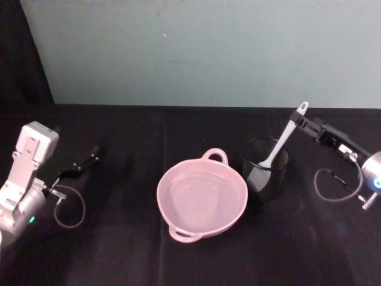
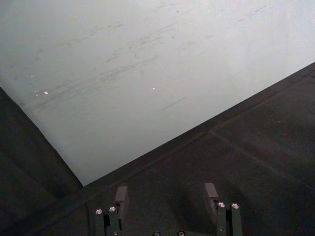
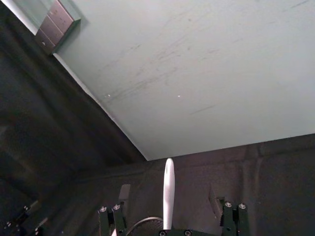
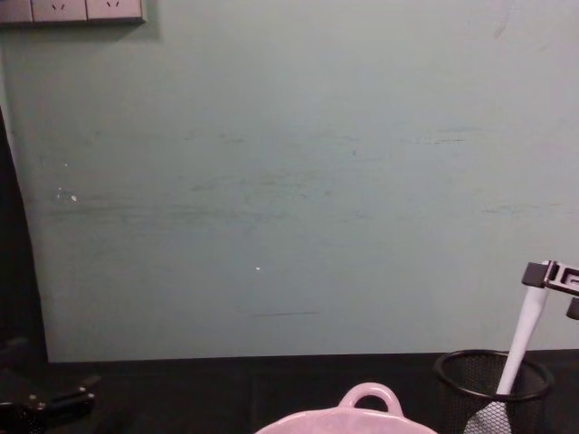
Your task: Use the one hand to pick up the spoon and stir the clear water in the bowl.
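The white spoon (image 1: pixel 284 138) stands tilted in a black wire-mesh cup (image 1: pixel 266 170), blade down and handle up to the right. My right gripper (image 1: pixel 298 120) is at the top of the handle, open, and the handle (image 3: pixel 169 191) rises between its spread fingers (image 3: pixel 123 193) without either visibly touching it. From the chest, the spoon (image 4: pixel 522 336) leans up to the gripper (image 4: pixel 545 274) at the right edge. The pale pink bowl (image 1: pixel 202 199) holds clear water and sits left of the cup. My left gripper (image 1: pixel 90 161) rests open at the far left, nothing between its fingers (image 2: pixel 120 195).
A black cloth covers the table (image 1: pixel 119 250). A pale green wall (image 1: pixel 202 53) runs along the back edge. Loose cables loop beside both wrists (image 1: pixel 333 185). Wall sockets (image 4: pixel 72 9) sit high on the wall at the left.
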Robot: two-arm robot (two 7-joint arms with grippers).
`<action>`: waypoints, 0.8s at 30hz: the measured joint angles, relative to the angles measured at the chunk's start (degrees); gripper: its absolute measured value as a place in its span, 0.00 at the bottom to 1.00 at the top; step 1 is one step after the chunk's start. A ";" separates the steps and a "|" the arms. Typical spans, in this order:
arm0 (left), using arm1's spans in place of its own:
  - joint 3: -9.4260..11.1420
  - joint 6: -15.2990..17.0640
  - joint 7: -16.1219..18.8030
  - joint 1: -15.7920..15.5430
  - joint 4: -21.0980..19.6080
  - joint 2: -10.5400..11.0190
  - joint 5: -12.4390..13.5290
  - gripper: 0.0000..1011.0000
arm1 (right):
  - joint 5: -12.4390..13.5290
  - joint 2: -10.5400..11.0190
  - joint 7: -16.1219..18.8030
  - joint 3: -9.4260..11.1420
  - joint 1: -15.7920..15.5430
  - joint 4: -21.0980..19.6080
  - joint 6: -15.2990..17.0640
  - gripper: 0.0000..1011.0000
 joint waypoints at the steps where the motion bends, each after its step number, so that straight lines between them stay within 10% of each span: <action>1: 0.00 0.00 0.00 0.00 0.00 0.00 0.01 0.99 | 0.13 -0.16 0.39 -0.50 0.91 0.94 0.12 0.99; 24: 0.00 0.00 0.00 0.00 0.00 0.00 0.00 0.99 | 0.63 -1.06 1.62 -4.59 5.65 5.83 -0.16 0.99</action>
